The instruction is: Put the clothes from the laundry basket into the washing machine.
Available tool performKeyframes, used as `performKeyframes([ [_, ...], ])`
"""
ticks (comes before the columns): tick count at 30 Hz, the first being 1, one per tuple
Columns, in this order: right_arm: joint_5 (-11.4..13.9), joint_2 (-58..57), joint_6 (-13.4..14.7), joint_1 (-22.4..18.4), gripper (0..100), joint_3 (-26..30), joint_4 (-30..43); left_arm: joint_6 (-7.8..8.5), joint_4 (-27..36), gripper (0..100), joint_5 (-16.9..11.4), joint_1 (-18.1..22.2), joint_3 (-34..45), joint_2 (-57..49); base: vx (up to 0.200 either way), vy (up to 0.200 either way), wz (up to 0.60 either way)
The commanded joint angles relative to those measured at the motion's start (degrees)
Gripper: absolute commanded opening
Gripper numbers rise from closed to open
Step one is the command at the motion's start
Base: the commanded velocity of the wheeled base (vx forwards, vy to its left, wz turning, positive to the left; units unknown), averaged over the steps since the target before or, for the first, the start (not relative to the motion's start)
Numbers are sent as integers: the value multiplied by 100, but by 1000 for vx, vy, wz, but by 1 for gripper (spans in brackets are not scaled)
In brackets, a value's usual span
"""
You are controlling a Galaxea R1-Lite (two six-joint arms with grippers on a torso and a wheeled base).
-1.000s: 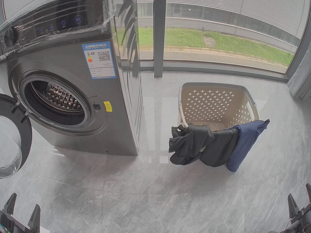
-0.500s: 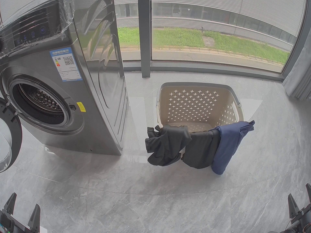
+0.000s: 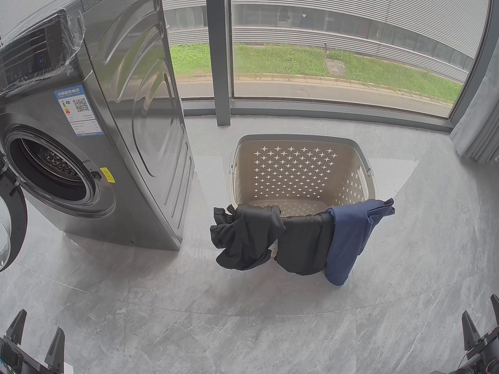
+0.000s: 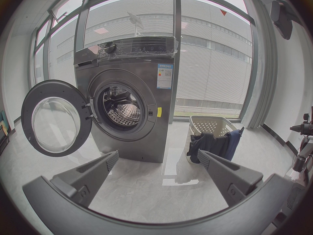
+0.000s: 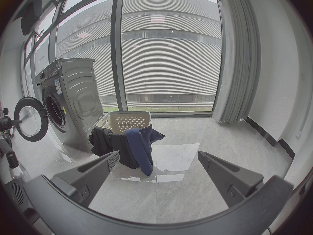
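The whole robot has shifted since a second ago: the whole scene has slid leftward in its view, while the things themselves lie as they did.

No garment has gone in yet. The beige perforated plastic laundry basket [image 3: 299, 137] stands on the grey marble floor [image 3: 249, 328], just beside the grey front-loading washing machine [image 3: 140, 131]. Over its near rim hang three pieces: a crumpled dark grey garment [image 3: 247, 235], a second dark grey garment [image 3: 304, 242] and a blue garment [image 3: 351, 240]. The washer's round glass door [image 4: 55, 118] stands swung wide, and what shows of the steel drum [image 4: 122, 110] holds no cloth.

The left gripper [image 3: 39, 323] and the right gripper [image 3: 481, 307] sit low and well apart from the basket, jaws spread, holding nothing — so every pick, carry and drop is left to do.
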Motion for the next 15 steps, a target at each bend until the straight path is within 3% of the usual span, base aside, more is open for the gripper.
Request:
performKeyframes([
  [1,-2,-84,-7,4,100,75,2,-2,-3,100,2,0,101,-86,0,0,0],
  [3,-2,-93,2,4,100,75,2,7,-3,100,2,0,101,-86,0,0,0],
  [13,-2,-93,2,4,100,75,2,7,-3,100,2,0,101,-86,0,-200,0],
  [15,-2,-93,2,4,100,75,2,7,-3,100,2,0,101,-86,0,0,0],
])
